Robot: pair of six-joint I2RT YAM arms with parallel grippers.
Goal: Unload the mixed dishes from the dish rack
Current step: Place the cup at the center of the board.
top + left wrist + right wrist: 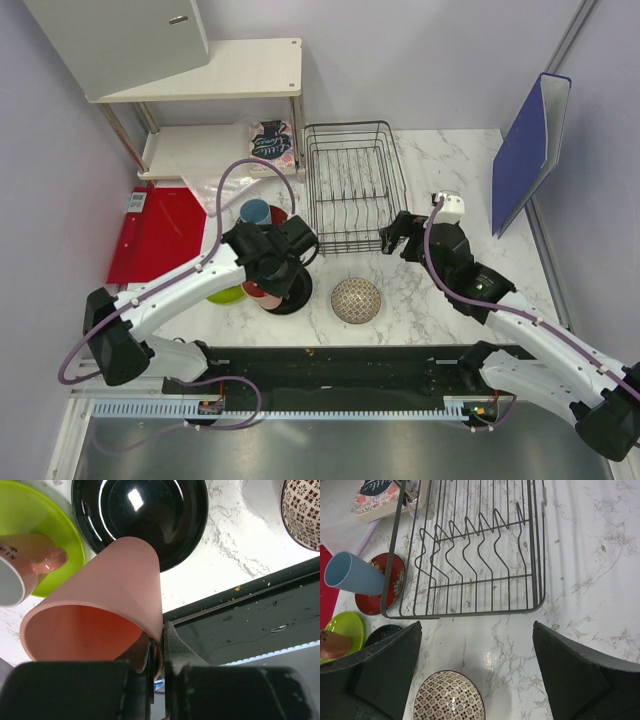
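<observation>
The left gripper (pixel 159 630) is clamped on the rim wall of the tall pink cup (pixel 110 585) (tilted, mouth toward the wrist camera) above the glossy black plate (pixel 150 510). The right gripper (pixel 477 655) hangs wide open just in front of the dish rack (pixel 470 612), over the tabletop (pixel 580 580).

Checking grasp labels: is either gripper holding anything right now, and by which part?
The left gripper pinches the pink cup by its wall at the open rim. The right gripper is open and holds nothing.

Bowl (pixel 449 697) before the dish rack (pixel 479 581) — cup (pixel 352 575) and plate (pixel 375 600) at its left.
</observation>
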